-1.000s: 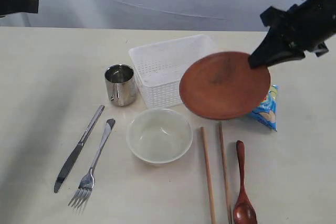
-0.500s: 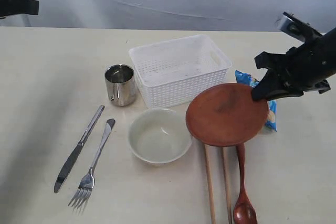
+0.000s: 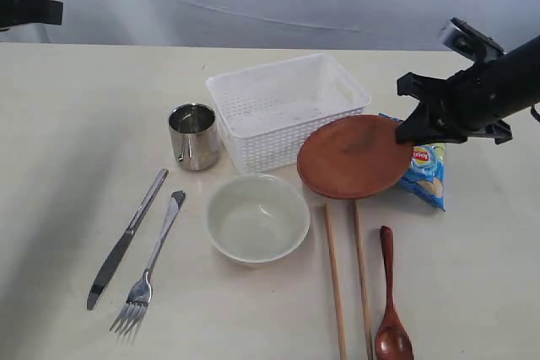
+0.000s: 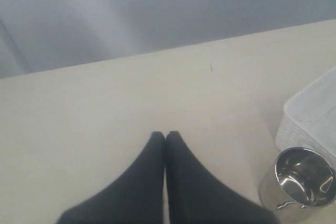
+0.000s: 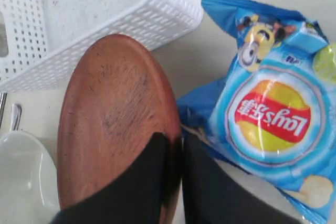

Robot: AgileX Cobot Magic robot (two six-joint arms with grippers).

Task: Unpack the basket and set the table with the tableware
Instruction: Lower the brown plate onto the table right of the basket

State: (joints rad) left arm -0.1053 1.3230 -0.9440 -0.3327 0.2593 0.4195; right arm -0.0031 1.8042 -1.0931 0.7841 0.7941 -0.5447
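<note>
The right gripper (image 5: 176, 142) is clamped on the rim of the reddish-brown plate (image 3: 354, 158), pinching the edge that faces the arm. From that grip the disc stretches away toward the middle of the table (image 3: 76, 124). It looks low and slightly tilted, and whether it touches the surface cannot be told. Room is tight. The white basket (image 3: 287, 107) sits just behind the plate, the blue chips bag (image 3: 426, 170) lies partly beneath its gripped side, the upper ends of the two chopsticks (image 3: 333, 276) are just at its front edge, and the cream bowl (image 3: 257, 218) is near. Setting it flat probably calls for a spot clear of these. The left gripper (image 4: 165, 136), closed and empty, hangs well apart over bare tabletop.
</note>
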